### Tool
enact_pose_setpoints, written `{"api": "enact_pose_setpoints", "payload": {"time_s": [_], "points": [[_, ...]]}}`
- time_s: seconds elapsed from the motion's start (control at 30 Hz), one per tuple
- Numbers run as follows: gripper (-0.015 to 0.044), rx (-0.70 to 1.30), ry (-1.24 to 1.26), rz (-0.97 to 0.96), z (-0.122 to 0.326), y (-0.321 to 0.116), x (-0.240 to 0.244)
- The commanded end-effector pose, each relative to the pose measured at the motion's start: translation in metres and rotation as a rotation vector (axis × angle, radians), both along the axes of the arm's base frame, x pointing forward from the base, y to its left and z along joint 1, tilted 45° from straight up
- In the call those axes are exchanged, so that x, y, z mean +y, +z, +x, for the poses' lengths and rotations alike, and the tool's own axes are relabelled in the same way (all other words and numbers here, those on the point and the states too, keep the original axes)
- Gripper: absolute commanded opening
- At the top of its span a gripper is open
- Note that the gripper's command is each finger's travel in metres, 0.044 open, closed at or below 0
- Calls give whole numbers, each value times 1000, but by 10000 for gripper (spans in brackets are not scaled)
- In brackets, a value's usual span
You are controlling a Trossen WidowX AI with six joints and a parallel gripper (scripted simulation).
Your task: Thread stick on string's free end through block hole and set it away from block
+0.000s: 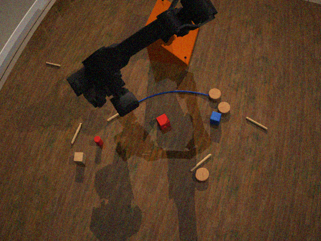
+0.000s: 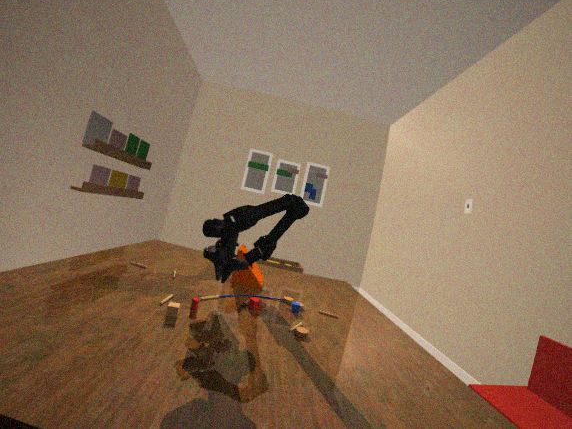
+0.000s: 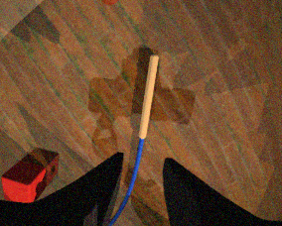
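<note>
The wooden stick (image 1: pixel 113 117) (image 2: pixel 202 298) (image 3: pixel 148 99) lies on the table on the end of the blue string (image 1: pixel 179 91) (image 2: pixel 250 296) (image 3: pixel 134 180). The string curves to a round wooden button (image 1: pixel 215 94) (image 2: pixel 288 299). The red block (image 1: pixel 163 121) (image 2: pixel 255 303) (image 3: pixel 19 188) stands on the table; a dark spot, apparently its hole, shows on one side in the wrist view. The string passes behind the block, not through it. My gripper (image 2: pixel 223 277) (image 3: pixel 144 162) is partly open and empty above the table, near the joint of stick and string. Its fingertips are hidden in the top view.
Loose sticks (image 1: pixel 53 64) (image 1: pixel 76 133) (image 1: pixel 201 162) (image 1: pixel 256 123) lie around. A red cylinder (image 1: pixel 98 141) and a wooden cube (image 1: pixel 79 157) stand at the left. A blue cube (image 1: pixel 215 118) stands by a second button (image 1: pixel 224 107). A third button (image 1: pixel 202 174) lies nearer the front.
</note>
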State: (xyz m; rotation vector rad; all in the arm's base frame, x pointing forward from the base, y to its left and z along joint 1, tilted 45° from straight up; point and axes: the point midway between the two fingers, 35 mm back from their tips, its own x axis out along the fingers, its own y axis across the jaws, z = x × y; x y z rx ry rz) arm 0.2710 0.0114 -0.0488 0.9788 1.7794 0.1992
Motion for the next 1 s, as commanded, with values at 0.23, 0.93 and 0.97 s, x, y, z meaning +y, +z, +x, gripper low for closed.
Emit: {"api": "enact_pose_setpoints", "payload": {"time_s": [0.23,0.93,0.97], "points": [[120,4,-3,-4,-1,-12,10],[120,4,-3,-2,-6,-36,35],[120,4,-3,-2,-6,-37,36]]}}
